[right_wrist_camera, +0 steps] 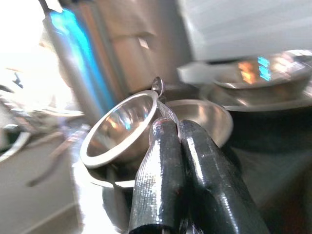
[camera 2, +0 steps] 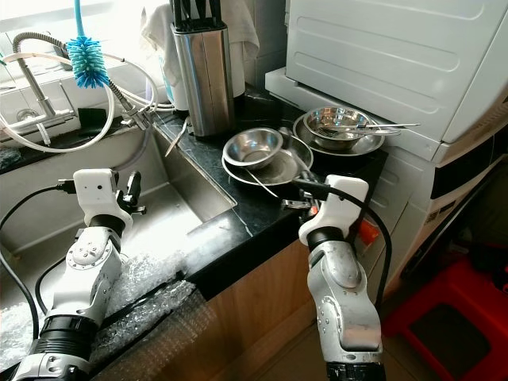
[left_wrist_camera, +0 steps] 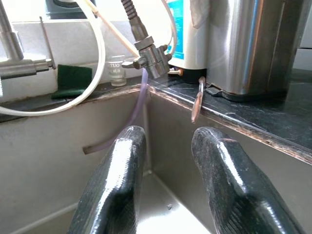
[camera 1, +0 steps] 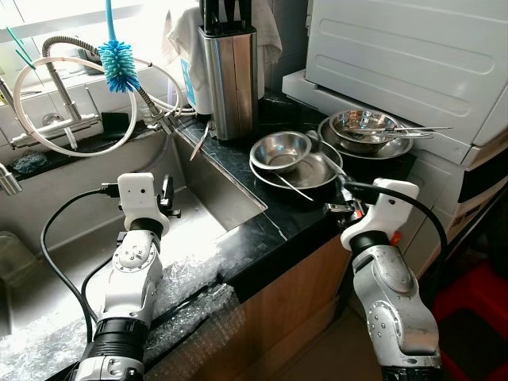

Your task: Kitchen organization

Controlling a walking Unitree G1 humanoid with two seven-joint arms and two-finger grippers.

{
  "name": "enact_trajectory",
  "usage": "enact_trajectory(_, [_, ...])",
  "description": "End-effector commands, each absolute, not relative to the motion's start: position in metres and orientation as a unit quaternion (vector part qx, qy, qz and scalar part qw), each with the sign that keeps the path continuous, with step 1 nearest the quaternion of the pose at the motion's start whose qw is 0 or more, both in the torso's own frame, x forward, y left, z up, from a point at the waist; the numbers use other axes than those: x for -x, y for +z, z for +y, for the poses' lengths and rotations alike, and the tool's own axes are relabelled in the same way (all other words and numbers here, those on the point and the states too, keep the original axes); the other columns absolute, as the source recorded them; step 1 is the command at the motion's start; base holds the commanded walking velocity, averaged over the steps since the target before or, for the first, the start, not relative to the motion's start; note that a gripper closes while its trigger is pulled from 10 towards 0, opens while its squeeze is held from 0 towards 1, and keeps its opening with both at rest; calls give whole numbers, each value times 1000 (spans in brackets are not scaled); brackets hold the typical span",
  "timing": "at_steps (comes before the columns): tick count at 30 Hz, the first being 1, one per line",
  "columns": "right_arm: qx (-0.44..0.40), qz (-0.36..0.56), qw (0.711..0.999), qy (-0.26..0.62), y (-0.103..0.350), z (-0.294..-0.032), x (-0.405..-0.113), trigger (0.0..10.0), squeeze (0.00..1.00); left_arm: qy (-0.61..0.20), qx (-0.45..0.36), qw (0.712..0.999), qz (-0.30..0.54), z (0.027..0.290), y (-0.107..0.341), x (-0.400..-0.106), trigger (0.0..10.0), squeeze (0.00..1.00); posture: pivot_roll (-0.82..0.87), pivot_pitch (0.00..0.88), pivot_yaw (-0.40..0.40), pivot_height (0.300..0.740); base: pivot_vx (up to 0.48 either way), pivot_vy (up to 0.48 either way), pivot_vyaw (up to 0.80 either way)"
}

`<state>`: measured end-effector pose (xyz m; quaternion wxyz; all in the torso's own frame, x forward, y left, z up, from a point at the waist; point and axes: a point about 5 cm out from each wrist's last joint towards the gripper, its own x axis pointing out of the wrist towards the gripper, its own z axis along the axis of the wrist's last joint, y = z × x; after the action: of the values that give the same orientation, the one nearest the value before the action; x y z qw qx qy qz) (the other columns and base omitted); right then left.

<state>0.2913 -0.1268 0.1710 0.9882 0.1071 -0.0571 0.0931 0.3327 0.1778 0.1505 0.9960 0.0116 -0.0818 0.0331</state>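
- The right gripper [right_wrist_camera: 170,129] reaches over the black table [camera 1: 278,222] edge, its jaws pressed together on a thin spoon handle [camera 1: 292,186].
- That spoon lies in the near steel plate [camera 1: 321,176], beside a small steel bowl [camera 1: 280,151].
- The left gripper [left_wrist_camera: 165,146] hangs over the sink [camera 1: 214,198], jaws narrowly apart, holding nothing.

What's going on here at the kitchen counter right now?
The robot stands at a black countertop beside a steel sink. Its right gripper, fingers pressed together, is at the near stack of steel bowls, apparently pinching a thin utensil handle that rests there. The left gripper hovers open over the sink, holding nothing. A second stack of bowls with utensils sits farther back, beside a white appliance.
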Motion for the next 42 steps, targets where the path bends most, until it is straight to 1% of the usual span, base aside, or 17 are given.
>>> enact_trajectory(1, [-111,-84,982,130,185,-116,-289,10000,0,32,-20,997,-65,175,139,-330,10000,0,-212,0,23,740,0,0,0])
enact_trajectory(3, [-111,-89,980,136,188,-115,-289,10000,0,32,-18,997,-65,175,139,-330,10000,0,-213,0,23,740,0,0,0])
enact_trajectory(9, [-111,-90,982,119,189,-121,-289,10000,0,26,-14,997,-66,172,139,-330,10000,0,-212,0,22,740,0,0,0])
enact_trajectory(14, [-109,-89,986,88,187,-131,-289,10000,0,24,-11,997,-68,171,139,-330,10000,0,-214,0,22,740,0,0,0])
enact_trajectory(15, [-109,-92,988,65,188,-138,-289,10000,0,23,-10,997,-69,171,139,-330,10000,0,-214,0,23,740,0,0,0])
enact_trajectory(19, [-105,-100,989,29,190,-147,-291,10000,0,23,-9,997,-70,172,139,-330,10000,0,-215,0,23,740,0,0,0])
enact_trajectory(23, [-93,-103,990,26,192,-149,-291,10000,0,23,-8,997,-70,172,139,-330,10000,0,-214,0,24,740,0,0,0])
enact_trajectory(25, [-89,-108,989,50,196,-143,-292,10000,0,24,-8,997,-71,172,140,-330,10000,0,-214,0,24,740,0,0,0])
enact_trajectory(29, [-89,-108,989,49,197,-142,-292,10000,0,24,-8,997,-71,172,140,-330,10000,0,-214,0,24,740,0,0,0])
enact_trajectory(32, [-115,-97,976,156,204,-110,-289,10000,0,19,-25,996,-87,169,147,-331,10000,0,-213,0,21,740,0,0,0])
enact_trajectory(34, [-128,-84,967,206,206,-90,-287,10000,0,12,-37,994,-98,166,150,-331,10000,0,-212,0,19,740,0,0,0])
enact_trajectory(35, [-128,-84,967,206,206,-90,-287,10000,0,12,-37,994,-98,166,150,-331,10000,0,-212,0,19,740,0,0,0])
enact_trajectory(36, [-130,-74,963,225,204,-81,-285,10000,0,12,-42,994,-104,165,153,-331,10000,0,-212,0,15,740,0,0,0])
enact_trajectory(37, [-133,-69,960,235,203,-77,-284,10000,0,12,-46,993,-108,165,154,-331,10000,0,-211,0,14,740,0,0,0])
enact_trajectory(40, [-170,-21,944,282,197,-59,-280,10000,0,0,-75,989,-131,161,161,-331,10000,0,-207,0,10,740,0,0,0])
enact_trajectory(42, [-165,-26,943,289,197,-56,-279,10000,0,-3,-83,987,-139,159,164,-330,10000,0,-205,0,8,740,0,0,0])
